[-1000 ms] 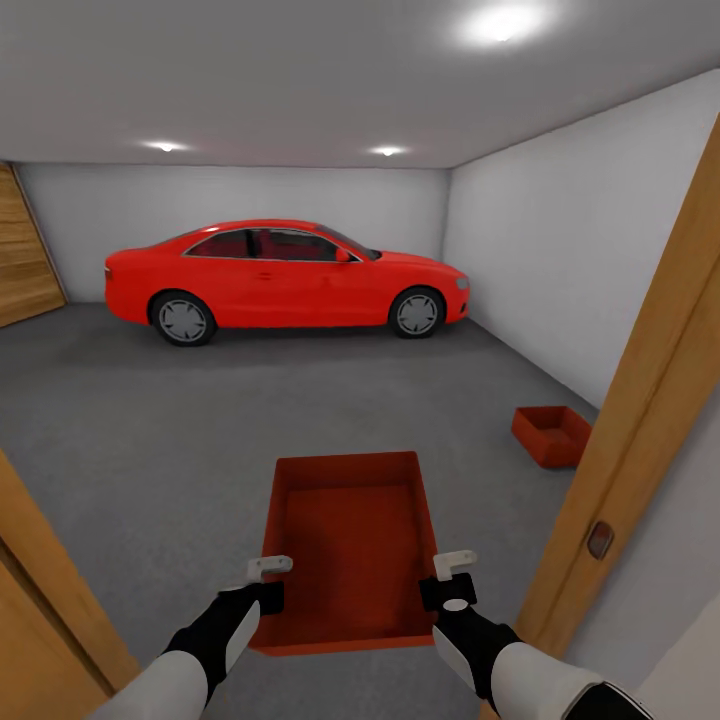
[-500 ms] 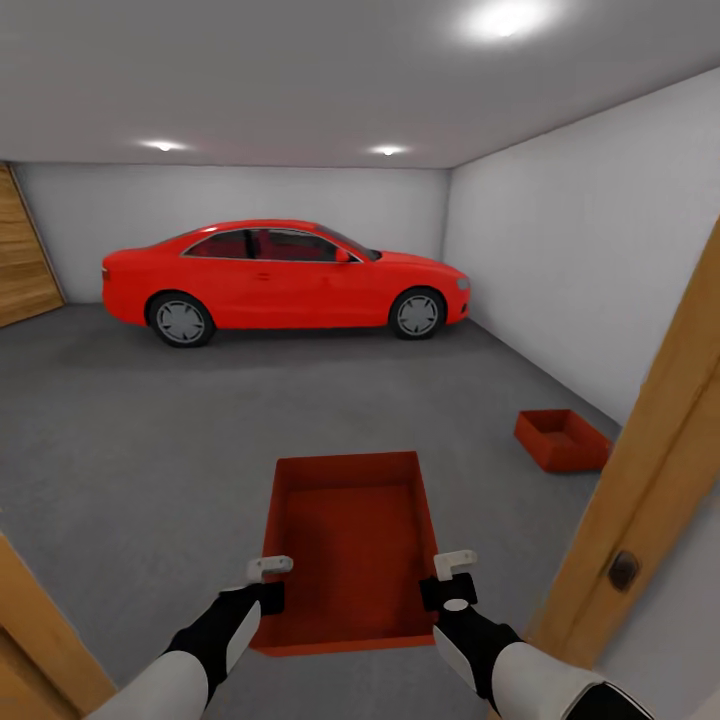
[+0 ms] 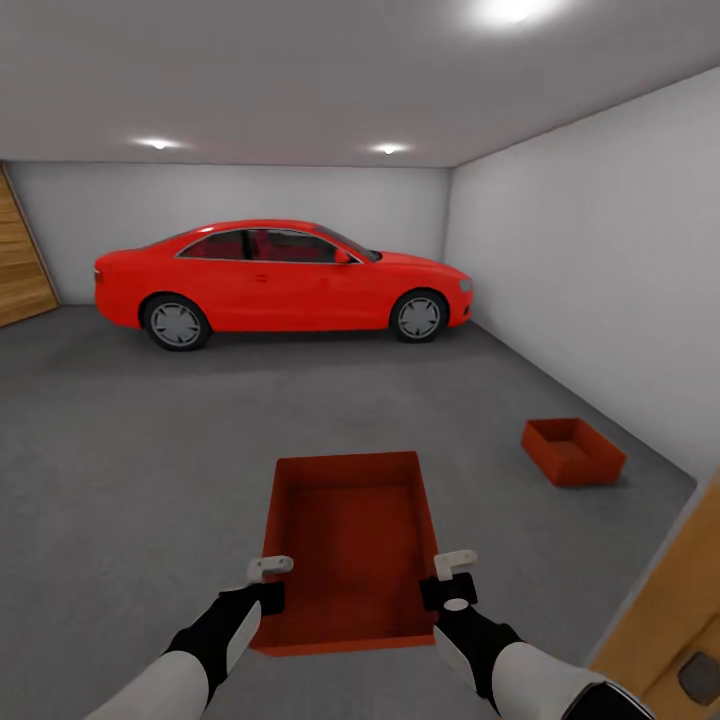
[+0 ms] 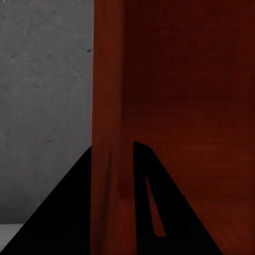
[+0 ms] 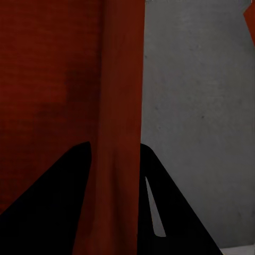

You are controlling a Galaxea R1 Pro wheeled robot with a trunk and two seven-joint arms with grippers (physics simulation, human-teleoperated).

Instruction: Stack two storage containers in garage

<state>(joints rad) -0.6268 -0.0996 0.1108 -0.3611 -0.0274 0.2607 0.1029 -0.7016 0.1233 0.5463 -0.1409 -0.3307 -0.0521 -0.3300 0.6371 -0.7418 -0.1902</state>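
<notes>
Between the left gripper (image 3: pixel 268 582) and right gripper (image 3: pixel 447 577) hangs a bin (image 3: pixel 350 545), each clamped on a side wall. Second bin (image 3: pixel 572 452) sits on the floor (image 3: pixel 130 450), ahead-right of the right gripper.

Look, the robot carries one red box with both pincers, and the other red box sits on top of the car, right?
Not quite. In the head view the other red box sits on the grey floor by the right wall, not on the car. The rest holds.
</notes>
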